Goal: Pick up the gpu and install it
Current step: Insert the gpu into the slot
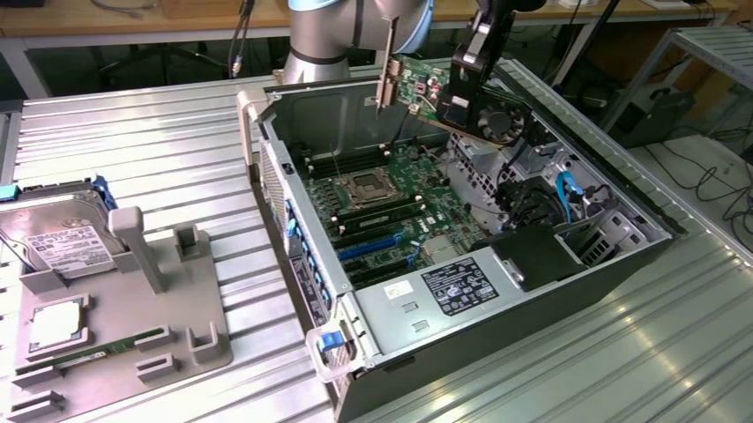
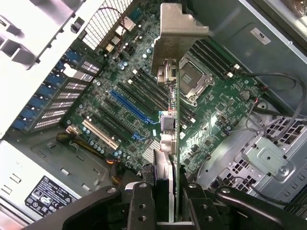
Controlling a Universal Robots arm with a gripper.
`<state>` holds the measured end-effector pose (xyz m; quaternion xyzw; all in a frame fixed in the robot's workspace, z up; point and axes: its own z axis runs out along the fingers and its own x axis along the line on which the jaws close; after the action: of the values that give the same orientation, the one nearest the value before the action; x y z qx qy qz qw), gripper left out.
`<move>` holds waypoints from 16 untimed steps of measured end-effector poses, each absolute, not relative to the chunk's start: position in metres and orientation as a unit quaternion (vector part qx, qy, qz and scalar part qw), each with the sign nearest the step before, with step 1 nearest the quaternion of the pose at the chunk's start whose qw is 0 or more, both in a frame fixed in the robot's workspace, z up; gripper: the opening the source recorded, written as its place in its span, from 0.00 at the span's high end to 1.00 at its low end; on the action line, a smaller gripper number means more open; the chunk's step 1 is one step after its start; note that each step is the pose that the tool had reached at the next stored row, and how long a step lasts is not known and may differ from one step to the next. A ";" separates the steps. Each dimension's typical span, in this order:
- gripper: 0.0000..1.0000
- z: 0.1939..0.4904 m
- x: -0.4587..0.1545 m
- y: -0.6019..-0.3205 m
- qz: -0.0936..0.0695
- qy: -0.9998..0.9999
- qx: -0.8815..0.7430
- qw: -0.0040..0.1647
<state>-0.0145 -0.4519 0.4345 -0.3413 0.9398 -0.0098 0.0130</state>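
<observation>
The gpu (image 1: pixel 442 99) hangs in the air above the open computer case (image 1: pixel 309 110), tilted, with its black fan (image 1: pixel 503 121) toward the exterior view's right and its silver bracket (image 1: pixel 386 81) toward the left. My gripper (image 1: pixel 473 51) is shut on the card's upper edge. In the wrist view the gpu (image 2: pixel 176 143) appears edge-on between my black fingers (image 2: pixel 142 203), with the bracket (image 2: pixel 175 33) at the far end. Below it lie the motherboard (image 2: pixel 220 108) and its blue expansion slot (image 2: pixel 132 106); the card is well clear of both.
Inside the case are the CPU socket (image 1: pixel 359 188), blue slots (image 1: pixel 374 248), a power supply (image 1: pixel 453 286) and blue cables (image 1: pixel 567 196). A silver hard drive (image 1: pixel 65 245) and a grey fixture (image 1: pixel 141 308) sit on the metal table at the exterior view's left.
</observation>
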 end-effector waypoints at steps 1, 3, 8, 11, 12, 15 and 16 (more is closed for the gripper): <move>0.72 0.434 -0.014 -0.452 -0.010 0.939 -0.344 0.013; 0.72 0.434 -0.014 -0.452 -0.010 0.937 -0.349 0.013; 0.72 0.434 -0.014 -0.452 -0.009 0.931 -0.365 0.013; 0.72 0.434 -0.014 -0.452 -0.009 0.928 -0.373 0.013; 0.72 0.434 -0.014 -0.452 -0.009 0.927 -0.375 0.013; 0.72 0.434 -0.014 -0.452 -0.009 0.923 -0.384 0.013; 0.72 0.434 -0.014 -0.452 -0.009 0.922 -0.386 0.013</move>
<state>-0.0145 -0.4518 0.4345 -0.3861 0.9223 -0.0091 0.0135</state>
